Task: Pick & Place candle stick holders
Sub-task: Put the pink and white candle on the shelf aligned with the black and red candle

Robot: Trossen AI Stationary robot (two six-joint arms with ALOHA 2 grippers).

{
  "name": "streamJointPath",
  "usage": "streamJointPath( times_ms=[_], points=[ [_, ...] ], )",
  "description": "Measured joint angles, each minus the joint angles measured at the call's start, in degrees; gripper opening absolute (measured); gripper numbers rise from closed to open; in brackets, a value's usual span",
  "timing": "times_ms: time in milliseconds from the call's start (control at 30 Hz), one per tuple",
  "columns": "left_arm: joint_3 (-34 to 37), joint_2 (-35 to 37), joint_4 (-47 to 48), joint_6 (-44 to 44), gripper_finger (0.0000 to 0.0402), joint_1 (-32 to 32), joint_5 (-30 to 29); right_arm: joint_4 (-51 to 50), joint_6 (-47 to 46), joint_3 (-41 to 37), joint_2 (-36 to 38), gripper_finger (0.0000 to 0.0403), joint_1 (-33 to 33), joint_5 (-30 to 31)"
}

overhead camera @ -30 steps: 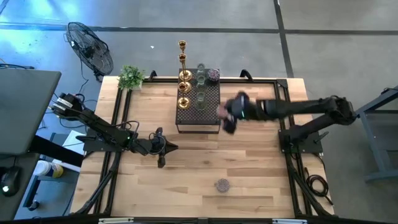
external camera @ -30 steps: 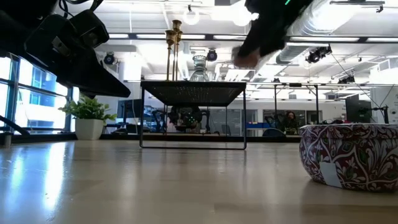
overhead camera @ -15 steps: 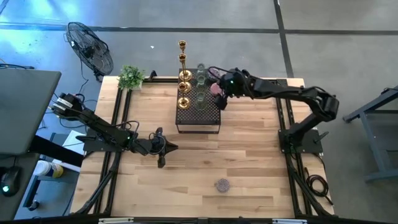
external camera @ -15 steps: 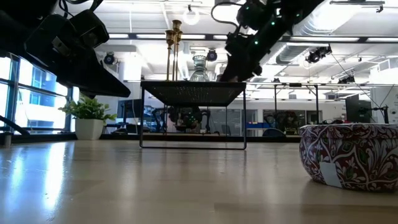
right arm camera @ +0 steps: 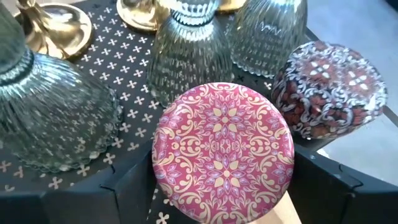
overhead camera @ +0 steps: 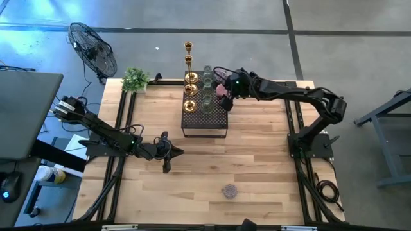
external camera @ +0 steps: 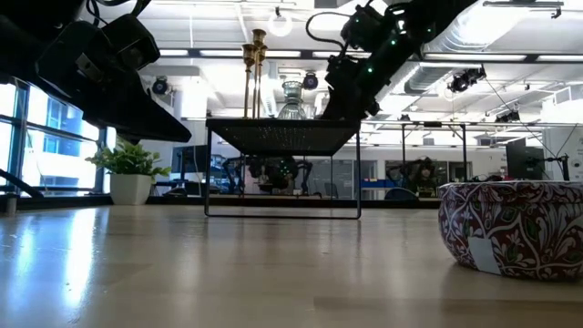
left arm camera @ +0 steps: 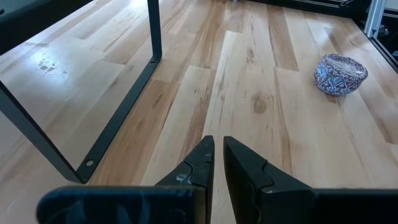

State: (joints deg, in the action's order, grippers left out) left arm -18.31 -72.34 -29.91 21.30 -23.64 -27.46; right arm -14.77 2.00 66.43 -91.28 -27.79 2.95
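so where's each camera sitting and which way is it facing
High: overhead, straight down on the table, both arms.
Low: table height, looking across at the black box.
Left wrist: shut left gripper over wood, patterned cup ahead.
Right wrist: right gripper holding pink holder above the box.
Low and left wrist share the patterned cup.

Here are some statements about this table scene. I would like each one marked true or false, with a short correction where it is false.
1. The right tool holds a pink patterned holder over the black perforated box. True.
2. The left tool is wide open. False: its fingers are shut and it holds nothing.
3. A patterned cup stands alone on the wooden table, away from the box. True.
4. The gold candlesticks stand on the box's right half. False: in the high view they line its left side, beside the ribbed glass holders.
5. The small potted plant is on top of the box. False: it sits at the table's far left corner.
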Motion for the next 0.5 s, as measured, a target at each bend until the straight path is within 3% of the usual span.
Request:
streamJointPath(
  times_ms=[500],
  points=[
    [0.0, 0.0, -0.1, 0.0, 0.0033, 0.0, 0.3, 2.1, 0.5, 0.0, -1.8, 0.0307, -0.2, 0.1]
  ],
)
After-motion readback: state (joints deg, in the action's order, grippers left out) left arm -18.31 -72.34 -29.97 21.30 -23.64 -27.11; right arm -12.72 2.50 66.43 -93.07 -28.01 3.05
